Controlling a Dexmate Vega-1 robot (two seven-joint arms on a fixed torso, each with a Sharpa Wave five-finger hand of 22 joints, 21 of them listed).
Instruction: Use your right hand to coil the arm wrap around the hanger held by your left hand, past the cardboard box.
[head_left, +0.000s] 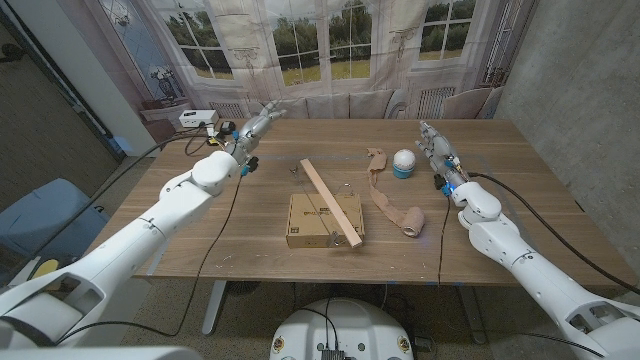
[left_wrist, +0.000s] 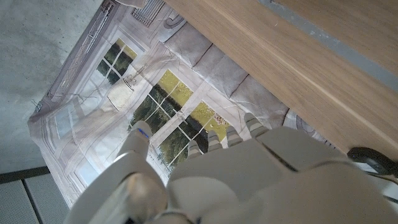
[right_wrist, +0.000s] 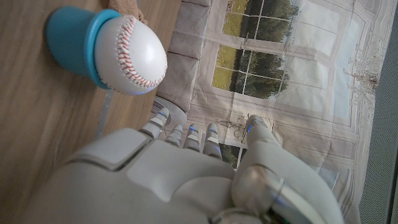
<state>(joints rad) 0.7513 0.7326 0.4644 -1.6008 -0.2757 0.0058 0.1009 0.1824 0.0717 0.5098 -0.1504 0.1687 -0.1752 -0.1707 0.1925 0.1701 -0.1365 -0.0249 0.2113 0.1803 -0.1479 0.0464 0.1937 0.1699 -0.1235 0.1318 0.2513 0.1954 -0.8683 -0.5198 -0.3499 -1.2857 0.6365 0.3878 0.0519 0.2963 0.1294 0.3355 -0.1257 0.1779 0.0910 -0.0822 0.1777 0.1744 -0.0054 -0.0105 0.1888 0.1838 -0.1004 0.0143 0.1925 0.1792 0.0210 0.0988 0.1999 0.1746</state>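
Arm wrap (head_left: 392, 204) lay mostly unrolled on table (head_left: 500, 160), tan strip trailing to a small roll just right of cardboard box (head_left: 322, 220). Wooden hanger (head_left: 332, 203) rested diagonally across box, unheld. No coiling begun; all steps left, judging by layout. Left hand (head_left: 252, 131) hovered at far left, fingers spread, holding nothing. Right hand (head_left: 433, 141) stood beside baseball (head_left: 404, 160) on blue cup (right_wrist: 71, 41), fingers straight, apart, holding nothing.

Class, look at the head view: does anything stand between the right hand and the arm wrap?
Yes. The right hand is raised beside a baseball in a blue cup, which stands between the hand and the wrap lying nearer the table's middle.
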